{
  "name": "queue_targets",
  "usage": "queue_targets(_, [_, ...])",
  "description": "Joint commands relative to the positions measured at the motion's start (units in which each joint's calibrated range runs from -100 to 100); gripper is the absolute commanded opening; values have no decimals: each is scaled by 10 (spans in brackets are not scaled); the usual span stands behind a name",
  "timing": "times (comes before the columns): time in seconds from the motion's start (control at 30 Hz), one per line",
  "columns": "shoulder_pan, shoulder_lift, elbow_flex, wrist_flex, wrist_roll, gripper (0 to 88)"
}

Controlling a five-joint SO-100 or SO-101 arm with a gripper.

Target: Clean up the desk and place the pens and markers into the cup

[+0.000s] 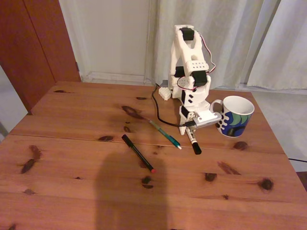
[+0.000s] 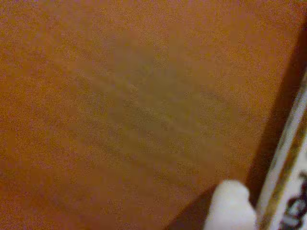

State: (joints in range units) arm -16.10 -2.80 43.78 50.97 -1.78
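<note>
We judge nothing's in the cup (image 1: 236, 116) yet — all 3 sticks on the desk (image 1: 72, 191), white marker (image 1: 193, 142) at the gripper (image 1: 190, 125)'s 6 o'clock — grip state: can't tell.

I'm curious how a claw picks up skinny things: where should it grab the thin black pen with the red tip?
Probably mid-barrel on the black pen, coming straight down from above. It lies flat on the desk, slanting in the fixed view, clear of the teal pen, so the fingers should straddle it across its width.
</note>
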Motion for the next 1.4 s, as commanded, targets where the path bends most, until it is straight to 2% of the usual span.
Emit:
queue_targets(0.0, [8,1,-2,-30,3,181])
queue_targets(0.17, [8,2,-2,-31,1,165])
queue_targets(0.3, [8,1,-1,-28,-1,12])
queue_targets(0.33, [8,1,-1,-28,-1,0])
queue_targets(0.67, [13,-20,-3,-33,-11,8])
queue_targets(0.8, [19,-92,-4,-33,-30,8])
queue_targets(1.13, [62,-323,11,-38,-31,8])
queue_targets(1.23, [68,-382,37,-92,-58,8])
queue_targets(1.37, [70,-442,119,-231,-100,8])
